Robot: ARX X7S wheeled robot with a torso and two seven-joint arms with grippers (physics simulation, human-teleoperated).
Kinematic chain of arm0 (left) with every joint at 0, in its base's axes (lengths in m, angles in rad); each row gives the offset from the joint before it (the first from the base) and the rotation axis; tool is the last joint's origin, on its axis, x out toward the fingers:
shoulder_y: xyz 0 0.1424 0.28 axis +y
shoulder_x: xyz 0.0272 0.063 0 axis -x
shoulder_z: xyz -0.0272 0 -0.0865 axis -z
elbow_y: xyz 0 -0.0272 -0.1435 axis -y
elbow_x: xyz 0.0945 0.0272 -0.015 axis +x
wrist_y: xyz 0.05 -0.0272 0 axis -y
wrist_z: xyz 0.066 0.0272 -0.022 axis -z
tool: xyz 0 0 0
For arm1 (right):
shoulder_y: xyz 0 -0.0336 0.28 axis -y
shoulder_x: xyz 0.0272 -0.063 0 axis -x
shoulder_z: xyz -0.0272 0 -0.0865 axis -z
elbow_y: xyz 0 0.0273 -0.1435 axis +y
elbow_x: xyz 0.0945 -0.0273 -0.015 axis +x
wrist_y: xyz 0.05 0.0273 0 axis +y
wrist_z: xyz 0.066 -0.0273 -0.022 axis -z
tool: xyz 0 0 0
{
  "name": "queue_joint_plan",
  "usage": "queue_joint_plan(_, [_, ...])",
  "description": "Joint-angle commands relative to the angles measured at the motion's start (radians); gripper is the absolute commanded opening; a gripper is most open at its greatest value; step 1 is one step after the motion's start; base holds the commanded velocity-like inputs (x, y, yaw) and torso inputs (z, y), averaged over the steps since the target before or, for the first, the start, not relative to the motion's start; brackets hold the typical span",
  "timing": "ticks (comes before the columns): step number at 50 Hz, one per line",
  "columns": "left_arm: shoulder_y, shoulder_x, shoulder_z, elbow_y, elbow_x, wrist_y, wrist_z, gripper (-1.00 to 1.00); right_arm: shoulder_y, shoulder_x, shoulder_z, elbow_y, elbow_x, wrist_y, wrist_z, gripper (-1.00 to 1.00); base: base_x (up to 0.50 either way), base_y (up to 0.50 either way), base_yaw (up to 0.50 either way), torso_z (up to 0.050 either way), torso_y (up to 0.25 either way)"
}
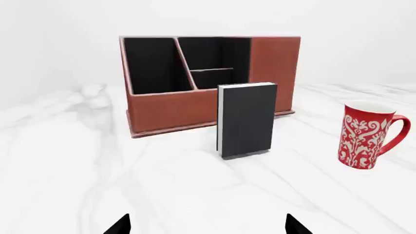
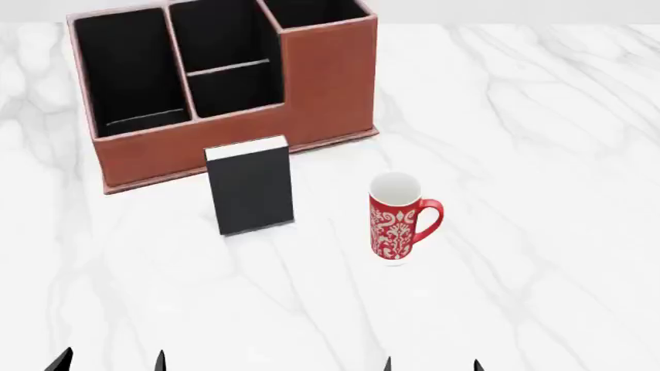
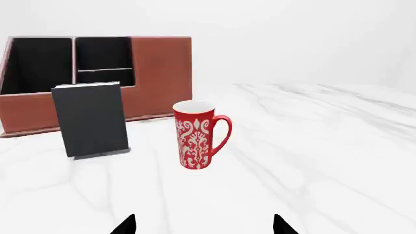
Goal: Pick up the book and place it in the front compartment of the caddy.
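On the table [image 2: 536, 154], the book [image 2: 250, 188] stands upright before the caddy [image 2: 320, 85]: stiff, light, likely tippy; best pinched across its covers. Both claws gape wide, empty.

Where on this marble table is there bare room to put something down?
Wide bare marble lies right of the mug and in front of the book. It is tight between the book and the caddy; the book-mug gap is narrow.

Only black fingertips of the robot show. Left gripper [image 1: 208, 225]: two dark, pointed wedges, plain and matte. Right gripper [image 3: 204, 224]: the same pair of black tips. In the head view, four small black points, no cables, screws or markings visible.
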Motion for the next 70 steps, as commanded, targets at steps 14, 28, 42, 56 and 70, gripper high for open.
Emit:
queue_joint_plan(14, [0.003,-0.051,0.061,0.011,-0.050,-0.002,-0.059,1.00,0.002,0.049,-0.050,0.005,0.069,0.002,0.062,1.00,0.00,0.00,0.00,0.000,0.000])
queue_joint_plan(28, [0.045,-0.081,0.060,0.305,-0.141,-0.153,-0.077,1.00,-0.025,0.096,-0.059,-0.354,0.063,0.167,0.116,1.00,0.00,0.00,0.00,0.000,0.000])
queue_joint_plan(42, [0.028,-0.140,-0.071,0.857,-0.315,-0.441,-0.188,1.00,-0.012,0.152,0.031,-0.841,0.132,0.434,0.170,1.00,0.00,0.00,0.00,0.000,0.000])
queue_joint_plan(56, [-0.005,-0.175,-0.159,1.014,-0.441,-0.545,-0.257,1.00,0.013,0.182,0.059,-0.992,0.147,0.531,0.211,1.00,0.00,0.00,0.00,0.000,0.000])
queue_joint_plan(70, [-0.007,-0.204,-0.165,1.031,-0.475,-0.546,-0.294,1.00,0.024,0.206,0.028,-0.994,0.117,0.554,0.238,1.00,0.08,0.00,0.00,0.000,0.000])
